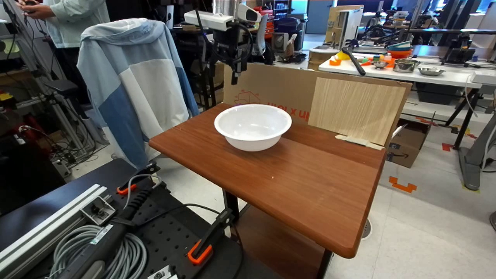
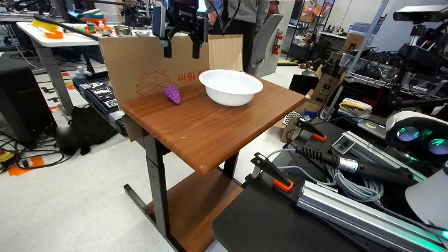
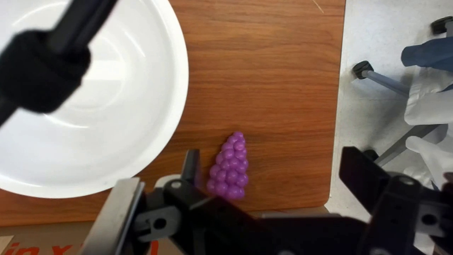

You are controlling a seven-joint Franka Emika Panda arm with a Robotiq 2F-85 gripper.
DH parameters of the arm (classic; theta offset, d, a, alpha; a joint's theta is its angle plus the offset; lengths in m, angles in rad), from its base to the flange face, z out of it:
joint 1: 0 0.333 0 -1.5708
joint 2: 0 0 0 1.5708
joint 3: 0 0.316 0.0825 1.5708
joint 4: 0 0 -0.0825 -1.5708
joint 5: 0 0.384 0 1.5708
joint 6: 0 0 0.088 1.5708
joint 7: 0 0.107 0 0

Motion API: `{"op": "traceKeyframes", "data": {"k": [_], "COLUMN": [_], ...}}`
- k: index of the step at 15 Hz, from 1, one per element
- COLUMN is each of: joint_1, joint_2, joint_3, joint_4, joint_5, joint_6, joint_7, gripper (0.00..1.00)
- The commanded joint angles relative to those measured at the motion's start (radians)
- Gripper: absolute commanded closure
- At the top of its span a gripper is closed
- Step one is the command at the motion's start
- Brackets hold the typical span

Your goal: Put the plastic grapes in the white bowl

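Note:
The plastic grapes (image 2: 172,94), a purple cone-shaped bunch, lie on the wooden tabletop close to the cardboard, beside the white bowl (image 2: 231,94). They do not show in the exterior view where the bowl (image 1: 254,144) stands nearer that camera. In the wrist view the grapes (image 3: 230,168) lie beneath the gripper (image 3: 272,170), near its left finger. The bowl's rim (image 3: 181,71) is to their left there, and the bowl is empty. My gripper (image 2: 182,52) is open and holds nothing. It hangs well above the table, also in an exterior view (image 1: 224,73).
The wooden table (image 1: 310,190) carries an upright cardboard sheet (image 2: 129,66) along one edge, with a pale wood panel (image 1: 352,110) on it. A chair draped with a jacket (image 1: 135,85) stands close to the table. A black base (image 1: 170,228) with clamps and cables is opposite the cardboard.

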Motion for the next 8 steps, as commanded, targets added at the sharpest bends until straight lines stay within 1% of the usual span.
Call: {"op": "traceKeyframes", "data": {"k": [1,8], "joint_1": [0.017,0.013], "joint_2": [0.096,0.233], "joint_3": [-0.001,-0.012], "joint_4": [0.142,0.287], "joint_5": [-0.040,-0.064], "joint_6": [-0.077,-0.162], "joint_7": [0.057,0.087], "gripper": [0.00,0.00]}}
